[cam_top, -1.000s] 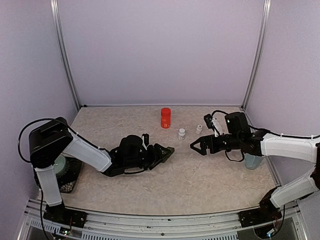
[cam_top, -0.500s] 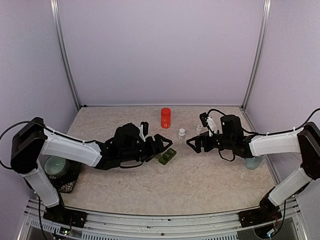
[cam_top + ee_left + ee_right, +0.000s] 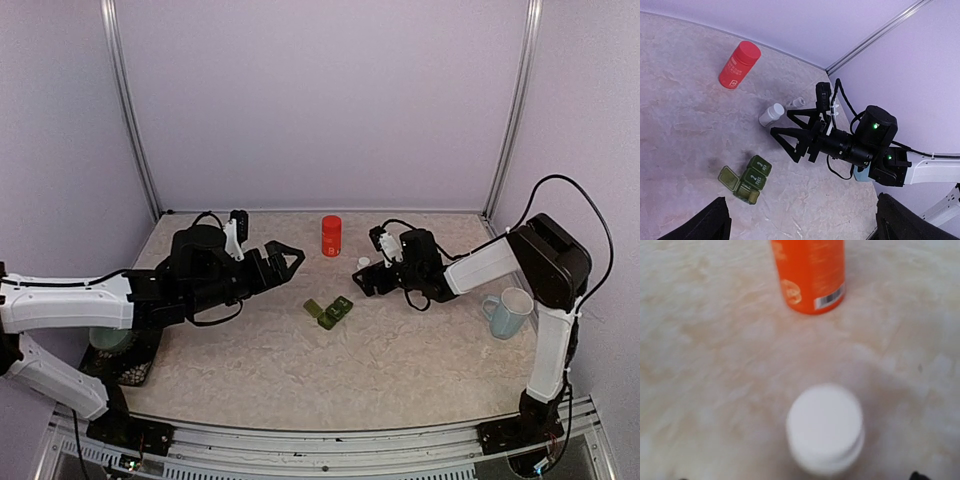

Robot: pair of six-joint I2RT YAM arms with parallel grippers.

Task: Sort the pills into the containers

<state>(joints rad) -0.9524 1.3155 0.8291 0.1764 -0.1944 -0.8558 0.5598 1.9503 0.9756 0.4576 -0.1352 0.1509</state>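
Beige marbled tabletop between pale lilac walls; left hand and right hand both spread wide.

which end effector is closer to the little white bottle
Right. The right end effector is open just in front of the white bottle, facing it; the left end effector is well off to the bottle's left, also open.

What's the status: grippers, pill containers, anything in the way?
Left gripper open, empty. Right gripper open, at the small white bottle. Containers free on table, one lid open. Nothing blocking the containers.
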